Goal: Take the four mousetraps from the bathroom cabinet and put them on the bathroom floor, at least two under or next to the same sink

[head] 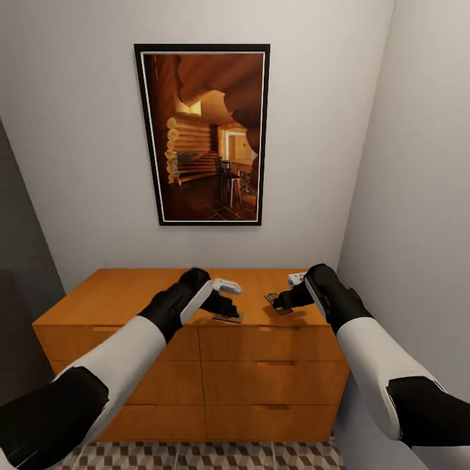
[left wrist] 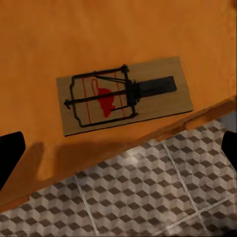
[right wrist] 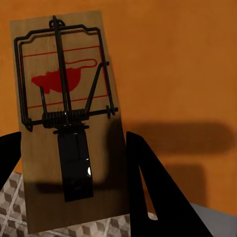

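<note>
- the cabinet [head: 130, 297] fills the lower middle of the head view, with a framed picture [head: 202, 134] on the wall above it and a strip of the tiled bathroom floor [head: 215, 457] along the bottom edge.
- two mousetraps are at the cabinet top near its front edge, right of centre: the left mousetrap [head: 228, 317] lying flat and the right mousetrap [head: 278, 303] held up off the wood.
- the left gripper [head: 225, 307] hangs just over the left mousetrap; in the left wrist view this trap [left wrist: 123, 95] sits at the frame's centre, flat on the orange wood by the edge, apart from the dark fingertips [left wrist: 10, 155] at the far side edges, so the jaws stand wide apart with nothing between them.
- the right gripper [head: 282, 303] holds the right mousetrap; in the right wrist view this trap [right wrist: 66, 118] overhangs the cabinet edge with tiles below it.
- its near end lies between the two dark fingers [right wrist: 158, 187], which hold it.
</note>
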Tool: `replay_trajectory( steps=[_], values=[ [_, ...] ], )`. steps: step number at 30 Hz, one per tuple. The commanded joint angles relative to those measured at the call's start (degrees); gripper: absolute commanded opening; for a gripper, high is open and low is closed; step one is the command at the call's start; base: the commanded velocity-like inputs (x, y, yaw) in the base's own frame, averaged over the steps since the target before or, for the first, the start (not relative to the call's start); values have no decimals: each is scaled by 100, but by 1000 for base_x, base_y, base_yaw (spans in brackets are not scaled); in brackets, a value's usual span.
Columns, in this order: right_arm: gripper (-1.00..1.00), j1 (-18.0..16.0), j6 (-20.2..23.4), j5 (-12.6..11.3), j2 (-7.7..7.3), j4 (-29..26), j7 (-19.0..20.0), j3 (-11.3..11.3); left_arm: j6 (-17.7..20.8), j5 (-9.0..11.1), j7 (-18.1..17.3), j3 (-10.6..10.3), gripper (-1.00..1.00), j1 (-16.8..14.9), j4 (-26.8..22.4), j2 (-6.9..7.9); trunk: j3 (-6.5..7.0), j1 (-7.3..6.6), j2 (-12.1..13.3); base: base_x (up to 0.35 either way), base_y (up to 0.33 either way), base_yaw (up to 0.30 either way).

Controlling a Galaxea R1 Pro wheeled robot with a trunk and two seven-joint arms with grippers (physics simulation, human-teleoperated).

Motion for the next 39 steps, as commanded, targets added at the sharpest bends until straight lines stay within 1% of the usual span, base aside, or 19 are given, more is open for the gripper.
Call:
replay_trajectory(
  steps=[1,3,7,9,10,12,13,14,15,17,18,19,22,24,29,31,34,36,39],
  values=[
    [-100,-4,20,42,0,-3,30,5,16,30,-237,-134,100,-9,0,30,-7,0,-4,0,0,0],
    [-100,-4,20,43,-1,7,26,5,14,-27,-641,-249,100,-7,4,97,-7,0,-4,0,0,0],
    [-100,-4,20,43,-7,18,24,7,11,-383,-1448,-375,100,-7,-32,307,-7,0,-4,0,0,0],
    [-100,-4,20,35,-4,20,23,12,11,-795,-2088,-403,100,-6,-65,427,-7,0,-4,0,0,0],
    [-100,-4,20,33,-3,21,23,12,10,-920,-2264,-407,100,-5,-70,454,-7,0,-4,0,0,0],
    [-100,-4,20,29,3,22,23,14,5,-1493,-3012,-416,100,-5,-81,549,-7,0,-4,0,0,0],
    [-100,-4,20,29,4,22,23,14,3,-1652,-3213,-416,100,-5,-83,569,-7,0,-4,0,0,0],
    [-100,-4,20,28,5,22,26,14,-4,-1958,-3619,-415,100,-5,-85,609,-7,0,-4,0,0,0],
    [-100,-4,20,27,6,22,27,14,-7,-2106,-3818,-413,100,-5,-86,626,-7,0,-4,0,0,0],
    [-100,-4,20,27,4,22,30,14,-18,-2653,-4447,-398,100,-5,-93,667,-7,0,-4,0,0,0],
    [-100,-4,20,27,3,22,30,14,-19,-2778,-4544,-392,100,-5,-97,672,-7,0,-4,0,0,0],
    [-100,-4,20,26,2,22,31,14,-19,-3015,-4684,-379,100,-5,-117,681,-7,0,-4,0,0,0],
    [-100,-4,20,26,2,22,31,14,-18,-3341,-4836,-357,100,-4,-176,685,-7,0,-4,0,0,0],
    [-100,-4,20,26,3,22,31,14,-17,-3458,-4888,-332,100,-4,-210,682,-7,0,-4,0,0,0],
    [-100,-4,20,26,0,22,30,14,-12,-3552,-4922,-164,100,-4,-304,682,-7,0,-4,0,0,0],
    [-100,-4,20,26,0,22,26,14,-10,-3570,-4927,64,100,-4,-391,690,-7,0,-4,0,0,0],
    [-100,-4,20,26,-1,22,25,14,-2,-3592,-4931,589,100,-4,-530,705,-7,0,-4,0,0,0],
    [-100,-4,20,26,-1,22,24,14,-1,-3607,-4932,835,100,-4,-593,709,-7,0,-4,0,0,0],
    [-100,-4,20,26,-1,22,25,14,1,-3628,-4932,1018,100,-4,-638,707,-7,0,-4,0,0,0]
  ],
)
